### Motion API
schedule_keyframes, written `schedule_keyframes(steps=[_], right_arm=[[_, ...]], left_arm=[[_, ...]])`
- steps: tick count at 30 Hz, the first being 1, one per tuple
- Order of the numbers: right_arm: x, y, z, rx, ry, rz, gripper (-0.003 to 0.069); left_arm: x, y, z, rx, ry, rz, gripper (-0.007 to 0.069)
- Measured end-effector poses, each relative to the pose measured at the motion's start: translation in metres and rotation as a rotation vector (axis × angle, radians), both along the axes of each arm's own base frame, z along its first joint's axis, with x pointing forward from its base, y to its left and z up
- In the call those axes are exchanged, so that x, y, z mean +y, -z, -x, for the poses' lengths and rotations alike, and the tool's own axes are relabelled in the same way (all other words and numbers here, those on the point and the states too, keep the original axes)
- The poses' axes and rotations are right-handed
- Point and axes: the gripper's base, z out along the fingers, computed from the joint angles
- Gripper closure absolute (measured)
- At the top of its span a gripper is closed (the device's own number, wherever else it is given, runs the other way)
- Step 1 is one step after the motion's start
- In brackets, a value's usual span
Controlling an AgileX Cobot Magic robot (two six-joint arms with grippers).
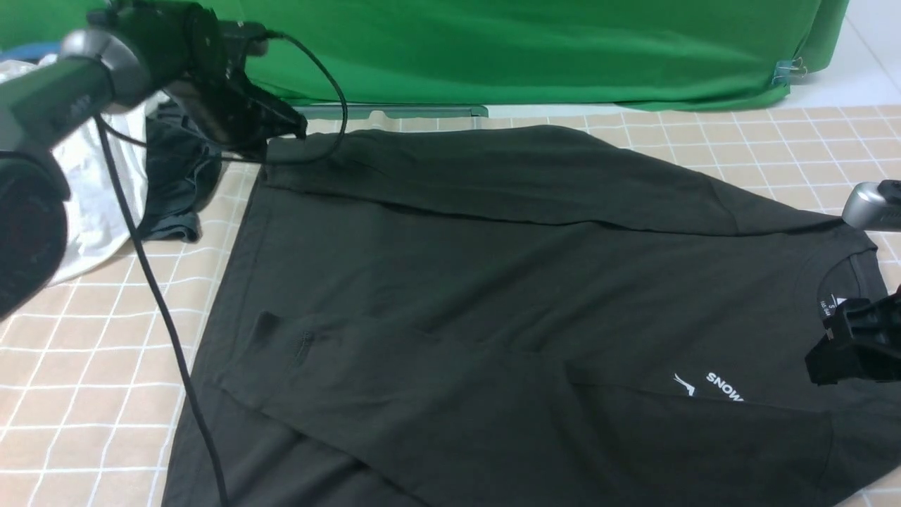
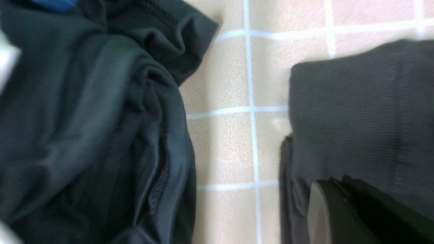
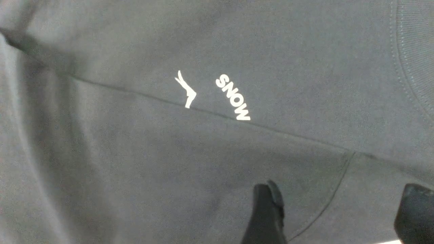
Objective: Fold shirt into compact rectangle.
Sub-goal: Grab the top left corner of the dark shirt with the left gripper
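While the left claw (image 1: 287,131) is shut and empty above a corner of the shirt (image 1: 493,282), the wide-open right claw (image 1: 855,348) is probably needing a hold.

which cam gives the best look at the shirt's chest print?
Right wrist view: the chest print sits mid-frame, sharp, SNOW readable, its rest hidden under a fold. Front view shows it small near the frame's right. Left wrist view doesn't show it, only a shirt corner.

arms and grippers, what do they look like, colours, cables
The left arm is dark with a rounded silver-grey joint and a blocky black left gripper; a thin black cable hangs from it. The right arm shows a silver-grey cap and a matt black right gripper.
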Motion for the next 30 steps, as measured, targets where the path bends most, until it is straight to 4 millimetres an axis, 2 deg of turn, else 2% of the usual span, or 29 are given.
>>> schedule_keyframes(steps=[3, 7, 10, 13, 17, 20, 27, 30], right_arm=[[0.000, 0.000, 0.000, -0.002, 0.001, 0.000, 0.0140], [0.000, 0.000, 0.000, -0.002, 0.001, 0.000, 0.0140], [0.000, 0.000, 0.000, -0.003, 0.001, 0.001, 0.0140], [0.000, 0.000, -0.001, -0.006, 0.003, 0.001, 0.0140], [0.000, 0.000, -0.001, -0.008, 0.003, 0.001, 0.0140], [0.000, 0.000, -0.001, -0.009, 0.004, 0.001, 0.0140], [0.000, 0.000, -0.002, -0.017, 0.006, 0.002, 0.0140], [0.000, -0.001, -0.002, -0.021, 0.008, 0.003, 0.0139]], left_arm=[[0.000, -0.012, 0.005, 0.009, 0.003, 0.008, 0.0606], [-0.001, -0.016, 0.009, 0.037, 0.007, 0.009, 0.0606], [-0.002, -0.014, 0.010, 0.051, -0.002, 0.027, 0.0606], [-0.003, -0.004, 0.007, 0.062, -0.018, 0.051, 0.0596], [-0.008, 0.017, 0.004, 0.104, -0.040, 0.118, 0.0498], [-0.012, 0.029, 0.002, 0.124, -0.070, 0.179, 0.0365], [-0.014, 0.031, -0.004, 0.079, -0.201, 0.286, 0.0111], [-0.014, 0.031, -0.004, 0.085, -0.228, 0.300, 0.0078]])
